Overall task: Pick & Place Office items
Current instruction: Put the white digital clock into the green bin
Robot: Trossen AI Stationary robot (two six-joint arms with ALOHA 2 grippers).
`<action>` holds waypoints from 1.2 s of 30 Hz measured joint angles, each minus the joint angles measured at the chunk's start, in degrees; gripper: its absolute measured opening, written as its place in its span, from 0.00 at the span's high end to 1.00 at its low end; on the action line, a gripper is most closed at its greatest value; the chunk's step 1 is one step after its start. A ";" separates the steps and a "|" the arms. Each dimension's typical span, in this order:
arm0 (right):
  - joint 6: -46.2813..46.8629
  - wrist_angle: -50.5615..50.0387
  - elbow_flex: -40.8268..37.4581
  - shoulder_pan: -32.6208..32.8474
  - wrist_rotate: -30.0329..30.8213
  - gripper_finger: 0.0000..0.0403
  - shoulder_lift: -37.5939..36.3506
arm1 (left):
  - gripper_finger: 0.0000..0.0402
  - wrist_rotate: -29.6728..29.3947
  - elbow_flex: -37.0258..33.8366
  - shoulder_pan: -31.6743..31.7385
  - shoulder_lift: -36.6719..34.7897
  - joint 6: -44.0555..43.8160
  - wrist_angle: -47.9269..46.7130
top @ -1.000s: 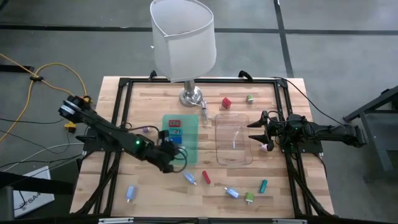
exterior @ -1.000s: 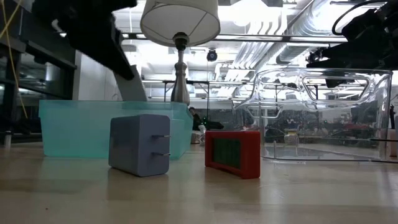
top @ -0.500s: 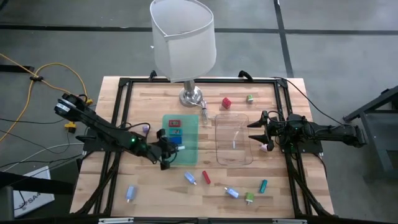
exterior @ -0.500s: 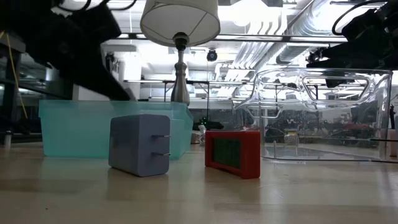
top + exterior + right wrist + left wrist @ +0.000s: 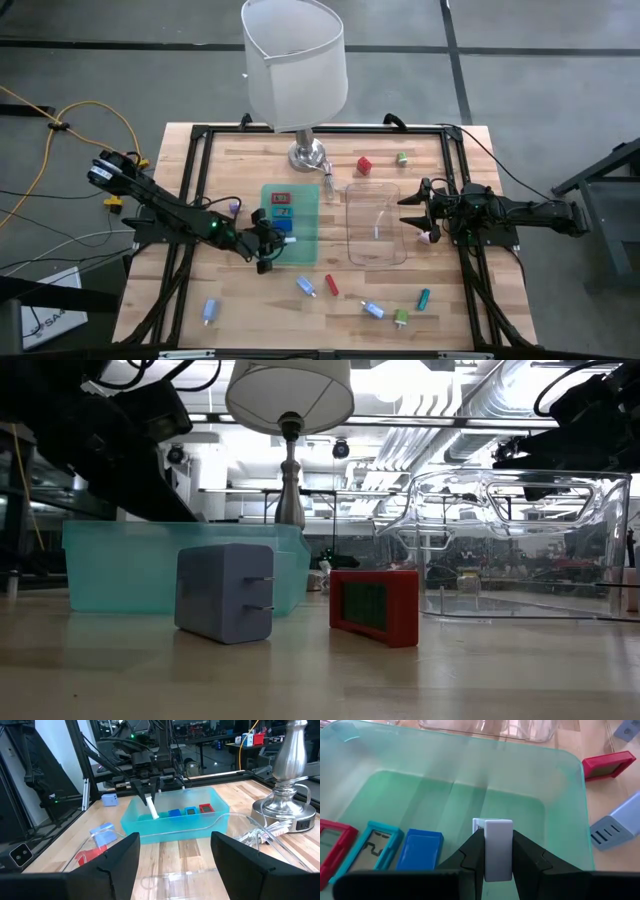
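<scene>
A pale, flat white piece [image 5: 497,845] was seen clamped upright between the closed fingers of the left gripper [image 5: 497,857], held over the green translucent tray [image 5: 560,785]. Directly below and ahead of that claw lay the bare floor of the tray. Off to one side of the claw, three pieces were lined up on that floor: a blue rectangle [image 5: 421,851] nearest the claw, a teal-framed piece [image 5: 372,845] beyond it, and a red-framed piece [image 5: 332,842] farthest off.

In the right wrist view, the white piece [image 5: 152,809] was shown hanging slantwise from the claw, its lower end over the inside of the tray rather than by the near wall.

Outside the tray, past its far corner from the claw, a light blue plug-shaped piece [image 5: 615,827] and a red flat piece [image 5: 607,764] were seen lying on the wooden table [image 5: 240,290]. More pieces were scattered along the table's front edge in the high view.

The right gripper [image 5: 408,212] was held with fingers spread wide and empty, beside the clear plastic tray [image 5: 375,225], well apart from the left claw.

Some risks could be judged. If the piece were released while tilted and closer to the wall, it might strike the rim and tumble out onto the table. Dropped from height, it might bounce, or land on the blue rectangle and disturb the row. As only a narrow part was pinched, it might also slip early.
</scene>
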 joint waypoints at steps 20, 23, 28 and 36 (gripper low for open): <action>0.00 0.00 -0.01 0.01 0.00 0.42 0.00 | 0.74 -0.10 -0.02 0.31 0.04 -1.72 -0.71; 0.00 0.00 -0.01 -0.01 0.00 0.42 0.00 | 0.74 -0.10 -0.02 0.83 0.04 -1.70 -0.80; 0.00 0.00 0.00 0.01 0.00 0.42 0.00 | 0.74 0.52 -0.02 1.96 0.04 -1.50 -0.79; 0.00 0.00 0.00 0.01 0.00 0.42 0.00 | 0.74 5.95 -0.02 3.99 0.07 -1.72 -0.02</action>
